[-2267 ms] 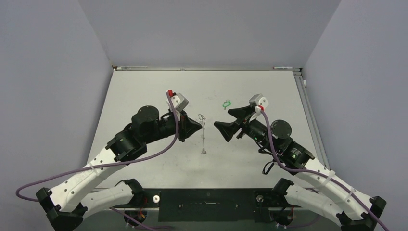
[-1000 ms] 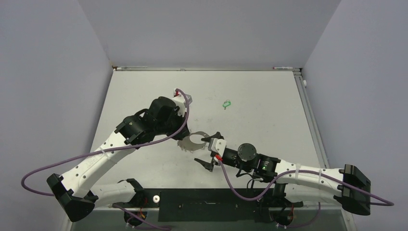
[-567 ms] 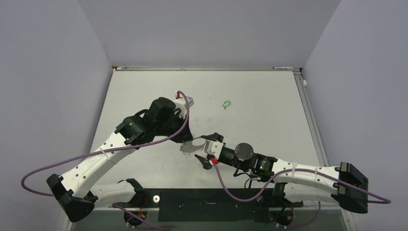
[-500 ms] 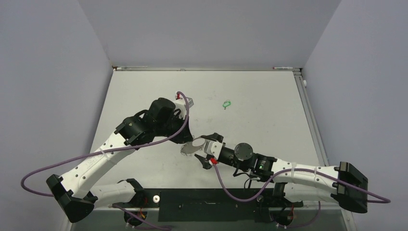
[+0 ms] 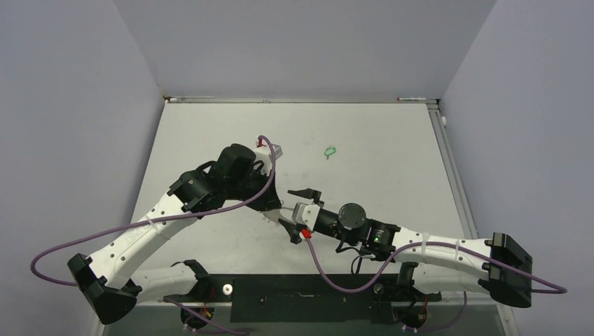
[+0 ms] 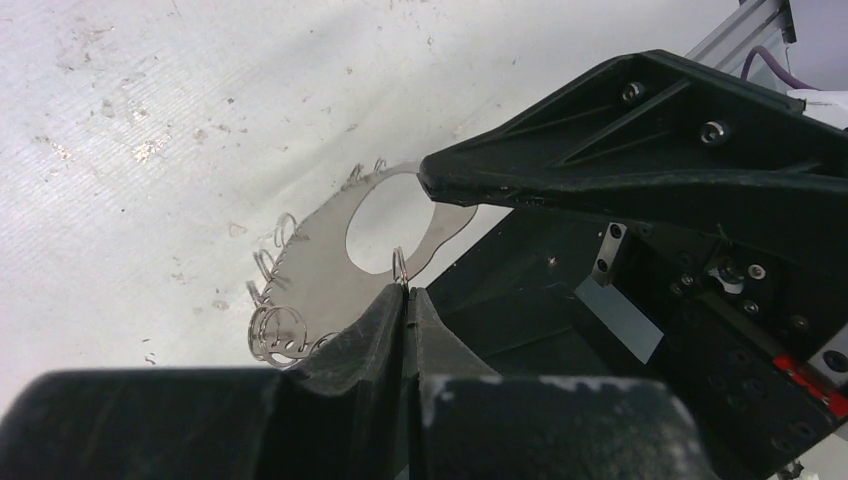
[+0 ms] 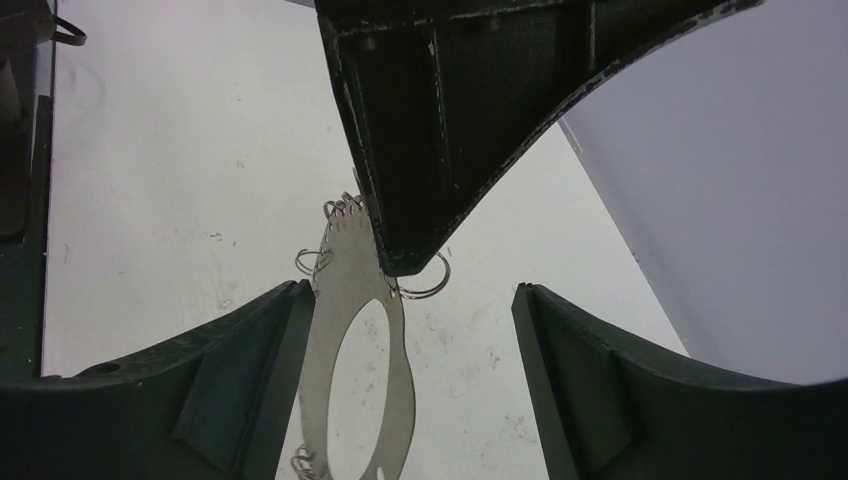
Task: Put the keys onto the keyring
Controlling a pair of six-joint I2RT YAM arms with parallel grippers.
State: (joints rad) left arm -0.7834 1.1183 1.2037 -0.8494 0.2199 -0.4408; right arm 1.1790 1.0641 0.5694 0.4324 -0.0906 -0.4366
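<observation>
Keyring (image 6: 318, 262) pinched in closed left hand (image 6: 405, 300), likely steadied for the wide right hand (image 7: 410, 300) straddling it; green key (image 5: 330, 150) at one o'clock.

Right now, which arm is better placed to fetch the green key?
Probably right: the right pincer stands open and empty, while the left pincer is shut on the keyring. The key lies loose on the table.

- Top view: the key (image 5: 330, 150) lies on the table (image 5: 392, 140) at upper centre, well apart from both grippers.
- The left gripper (image 5: 275, 207) and right gripper (image 5: 295, 209) meet mid-frame, the left one leftward.
- Left wrist view: the keyring (image 6: 320, 258) sits at centre, its lower edge between the left fingertips and its upper edge touching a right finger.
- Right wrist view: the keyring lies between the right fingers, nearer the frame's left one.
</observation>
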